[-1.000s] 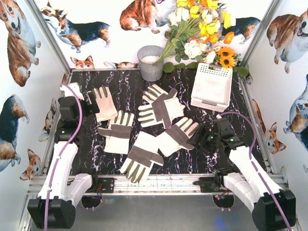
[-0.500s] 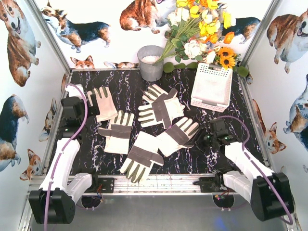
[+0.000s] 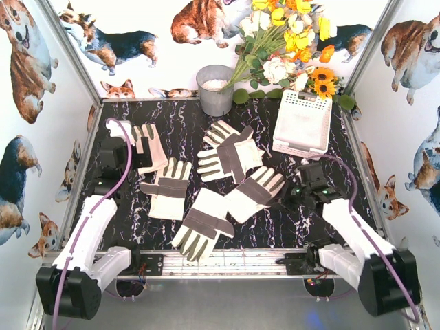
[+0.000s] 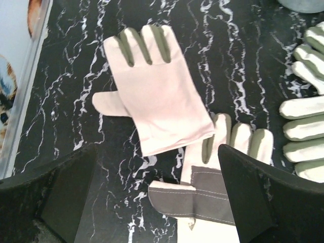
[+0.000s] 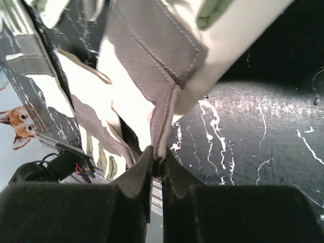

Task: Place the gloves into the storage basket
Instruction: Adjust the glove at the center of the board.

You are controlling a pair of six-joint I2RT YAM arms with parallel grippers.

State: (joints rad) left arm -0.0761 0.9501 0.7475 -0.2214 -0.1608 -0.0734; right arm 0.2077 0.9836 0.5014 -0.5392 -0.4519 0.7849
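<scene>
Reaching inward from the left edge of the black marbled table [image 3: 289, 230], the left gripper [image 4: 157, 197] now hangs with jaws spread wide over a cream-white fabric glove [image 4: 157, 101] lying plain side up, probably lining up its own pick. Several more cream gloves with grey-brown patches [image 3: 230, 155] lie strewn across the table's middle. The right gripper [image 5: 158, 161] has snapped closed, pinching the grey thumb of the nearest glove [image 5: 152, 71], a thin fold suited to lifting. The white perforated plastic basket [image 3: 301, 122] sits empty at the far right corner.
</scene>
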